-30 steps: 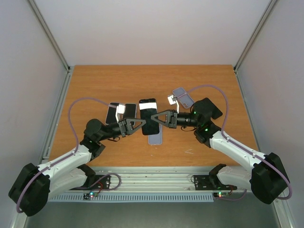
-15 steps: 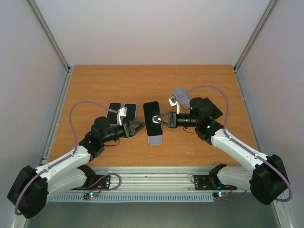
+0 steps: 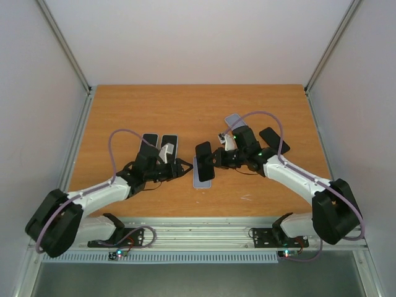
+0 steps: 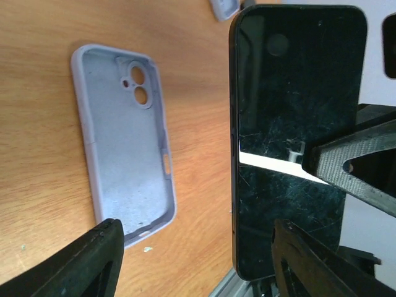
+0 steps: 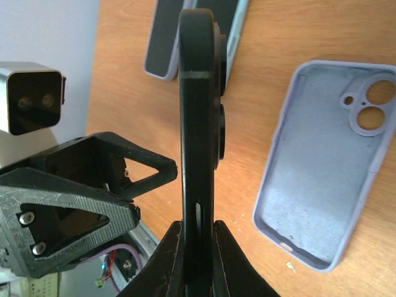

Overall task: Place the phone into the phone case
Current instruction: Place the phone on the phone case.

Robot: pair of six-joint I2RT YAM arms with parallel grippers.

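The black phone [image 3: 204, 159] is held tilted above the table, with my right gripper [image 3: 214, 159] shut on the middle of its right long side. In the right wrist view the phone [image 5: 199, 111] stands edge-on between the shut jaws of my right gripper [image 5: 198, 230]. The lavender phone case [image 3: 202, 174] lies flat, open side up, just under and beside it; its camera cut-outs show in the left wrist view [image 4: 124, 142]. My left gripper [image 3: 185, 168] is open just left of the phone, touching nothing. The phone's screen [image 4: 291, 124] faces the left wrist camera, and the left gripper [image 4: 198, 260] stands wide.
Two dark phones [image 3: 148, 143] [image 3: 169, 145] lie side by side behind my left arm. A grey-lavender case [image 3: 236, 121] and a black slab [image 3: 274, 140] lie behind my right arm. The table's metal front rail [image 3: 204, 232] runs along the near edge.
My left gripper opened, let go of the phone and moved down. The right gripper kept the phone, which turned from lying flat to being tilted.
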